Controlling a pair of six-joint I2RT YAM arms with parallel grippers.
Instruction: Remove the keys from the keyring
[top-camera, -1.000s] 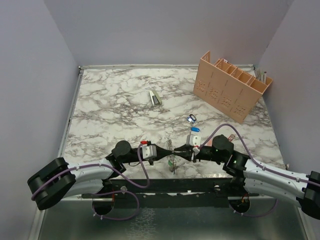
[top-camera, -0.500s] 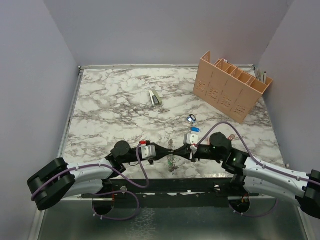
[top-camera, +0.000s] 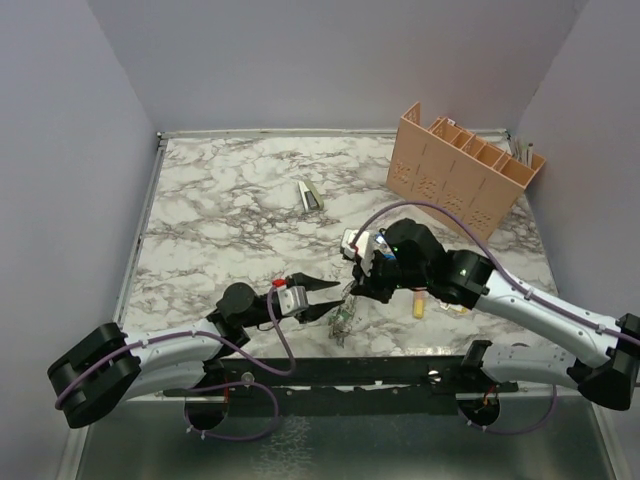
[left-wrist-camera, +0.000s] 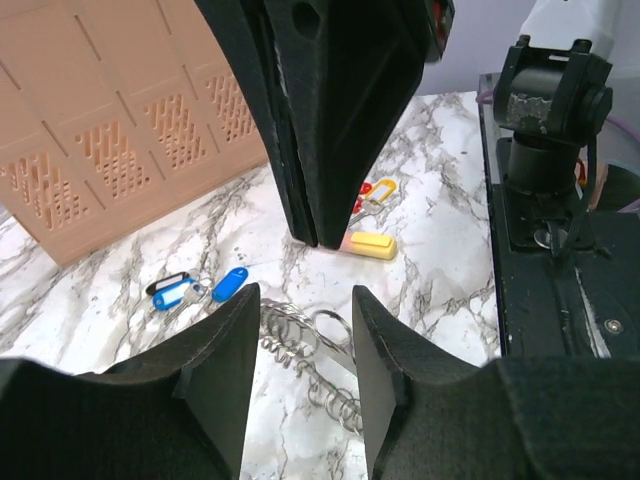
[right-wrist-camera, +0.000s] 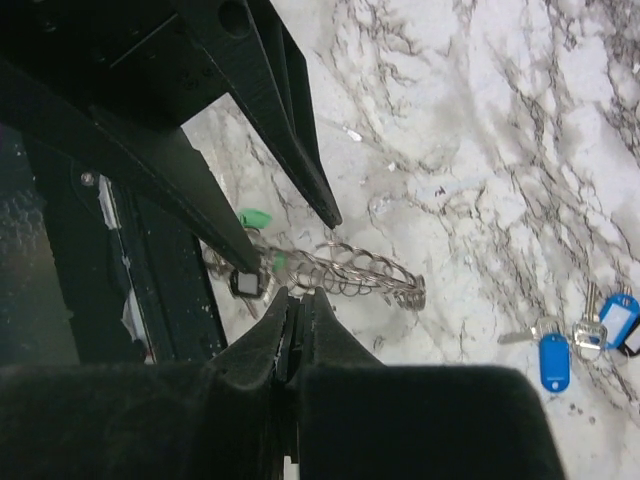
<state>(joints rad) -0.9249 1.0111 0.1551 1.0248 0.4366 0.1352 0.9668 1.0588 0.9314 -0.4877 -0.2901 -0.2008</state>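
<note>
The left gripper (left-wrist-camera: 305, 298) reaches in high along the counter's (top-camera: 220, 215) front edge, its fingers spread, with the keyring (right-wrist-camera: 345, 272) showing through the gap between them. Farther back, toward the middle of the counter, lies a small grey object (top-camera: 310, 195). The keyring, a stretched coil of silver wire, hangs above the marble close to the front edge, about midway along it. Two green-headed keys (right-wrist-camera: 255, 217) sit at the end of the coil nearest that edge. The right gripper (right-wrist-camera: 298, 300) points down just over the coil with its fingers pressed together. Nothing can be seen between them, and whether they touch the wire cannot be told. Blue-headed keys (right-wrist-camera: 600, 335) lie apart from the keyring on open marble, farther from the front edge. Right of the coil, near the front edge, rests a bunch with a yellow tag (top-camera: 418, 303). A peach slotted organizer (top-camera: 465, 170) stands at the back right corner.
</note>
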